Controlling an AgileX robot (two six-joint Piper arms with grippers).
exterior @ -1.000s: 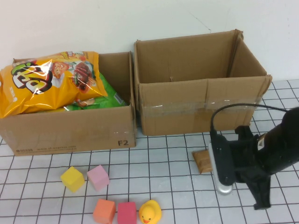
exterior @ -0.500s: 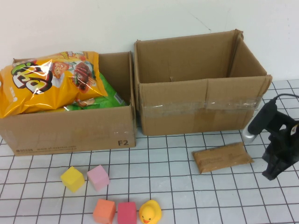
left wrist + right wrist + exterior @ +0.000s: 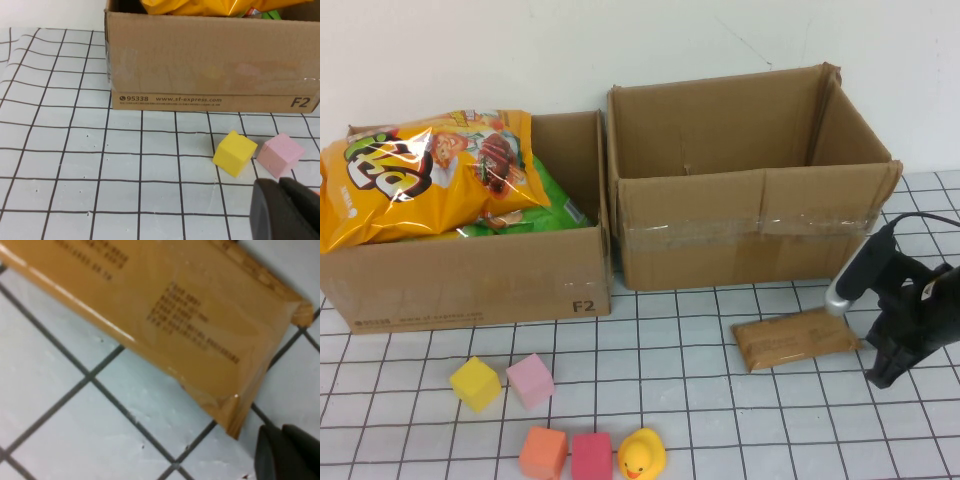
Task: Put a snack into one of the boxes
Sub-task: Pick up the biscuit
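Note:
A brown snack packet (image 3: 795,338) lies flat on the gridded table in front of the empty right cardboard box (image 3: 750,240). It covers the upper part of the right wrist view (image 3: 165,315). My right gripper (image 3: 877,377) is just off the packet's right end, low over the table, shut and empty; its fingers (image 3: 281,432) sit beside the packet's corner without touching it. The left cardboard box (image 3: 470,275) holds an orange chips bag (image 3: 420,175) and green bags. My left gripper (image 3: 276,184) is shut and empty, over the table near the yellow cube (image 3: 234,153); it is out of the high view.
Yellow (image 3: 475,383), pink (image 3: 530,380), orange (image 3: 543,452) and red (image 3: 591,456) cubes and a yellow rubber duck (image 3: 641,455) lie at the front left. A black cable runs along the right arm (image 3: 910,300). A white wall stands behind the boxes.
My right arm swung away from above the packet to the far right, uncovering it, then came back a little left and lower to the packet's right end. The packet has not moved.

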